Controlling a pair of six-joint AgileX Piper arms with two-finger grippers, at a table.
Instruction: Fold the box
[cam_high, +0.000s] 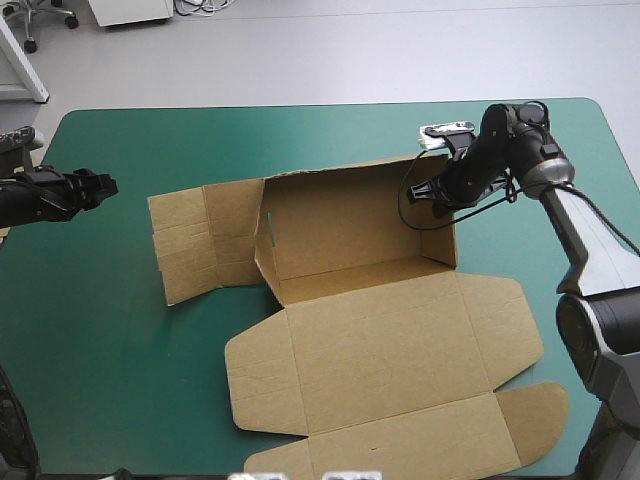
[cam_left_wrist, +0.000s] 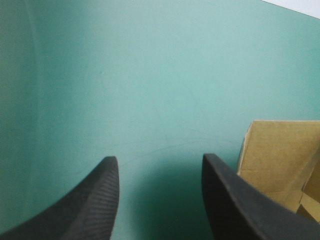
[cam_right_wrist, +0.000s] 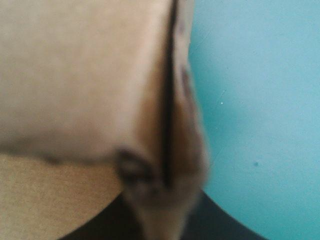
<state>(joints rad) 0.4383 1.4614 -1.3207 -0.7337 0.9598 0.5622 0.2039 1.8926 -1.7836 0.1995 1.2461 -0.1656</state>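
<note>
Sharply bent right arm (cam_high: 572, 232), fingers (cam_right_wrist: 216, 228) gripping box (cam_high: 360, 340)

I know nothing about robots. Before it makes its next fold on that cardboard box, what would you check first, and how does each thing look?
1. Hold: the right gripper grips the box at its right wall: ok, board sits between its fingers.
2. The back wall stands upright: ok.
3. The left flap is raised: ok, it sticks out above the teal-green cover.
4. The left gripper is open and free: ok, it holds nothing.
5. Tabs tucked at the right wall: cannot tell.
</note>
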